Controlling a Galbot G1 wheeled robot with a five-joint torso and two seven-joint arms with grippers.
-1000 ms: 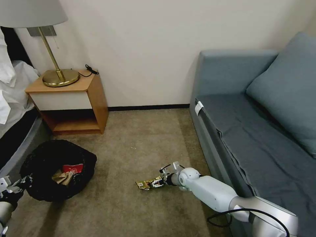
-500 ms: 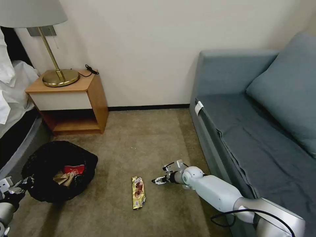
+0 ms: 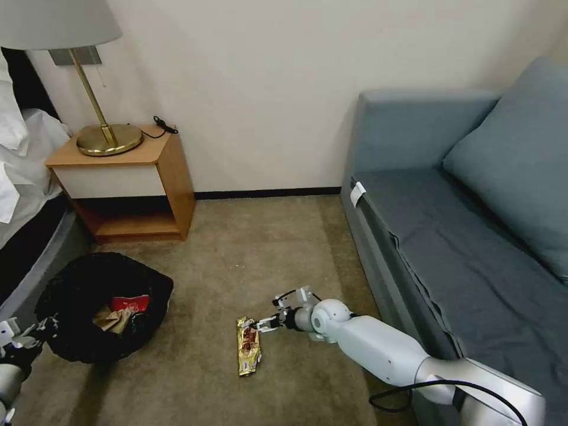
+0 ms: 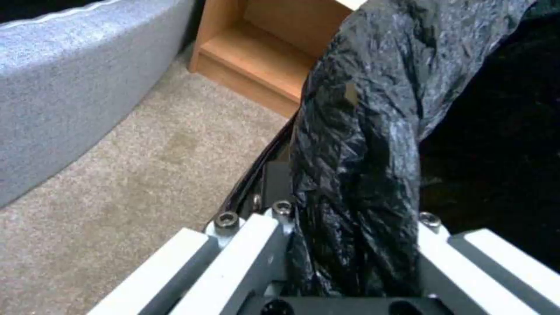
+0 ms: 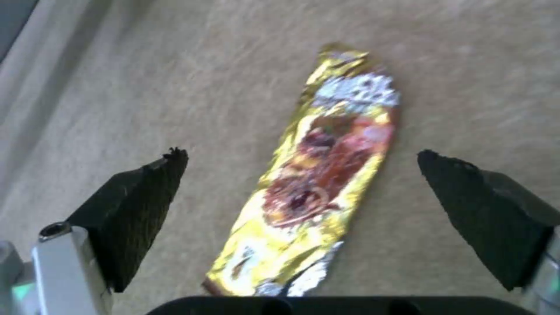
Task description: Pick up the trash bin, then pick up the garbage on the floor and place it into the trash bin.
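Note:
The trash bin (image 3: 103,290), draped in a crinkly black bag, is at the lower left over the carpet. My left gripper (image 3: 35,334) is shut on its rim, and the bag (image 4: 362,153) is pinched between that gripper's (image 4: 350,245) white fingers. A red-and-white carton (image 3: 131,303) and brown crumpled paper (image 3: 112,319) lie inside the bin. A shiny gold-brown snack wrapper (image 3: 248,345) lies flat on the carpet. My right gripper (image 3: 260,324) is open, low at the wrapper's far end. In the right wrist view the wrapper (image 5: 321,175) lies between the spread black fingertips (image 5: 169,166) of this gripper (image 5: 302,157).
A wooden nightstand (image 3: 127,177) with a brass lamp (image 3: 100,118) stands against the wall behind the bin. A bed (image 3: 23,195) runs along the left. A grey-blue sofa (image 3: 461,225) fills the right side, close to my right arm. Open carpet (image 3: 254,254) lies between them.
The wrapper came out of the right gripper's fingers and now lies flat on the carpet. The right gripper drew back right, then moved left to the wrapper's far end.

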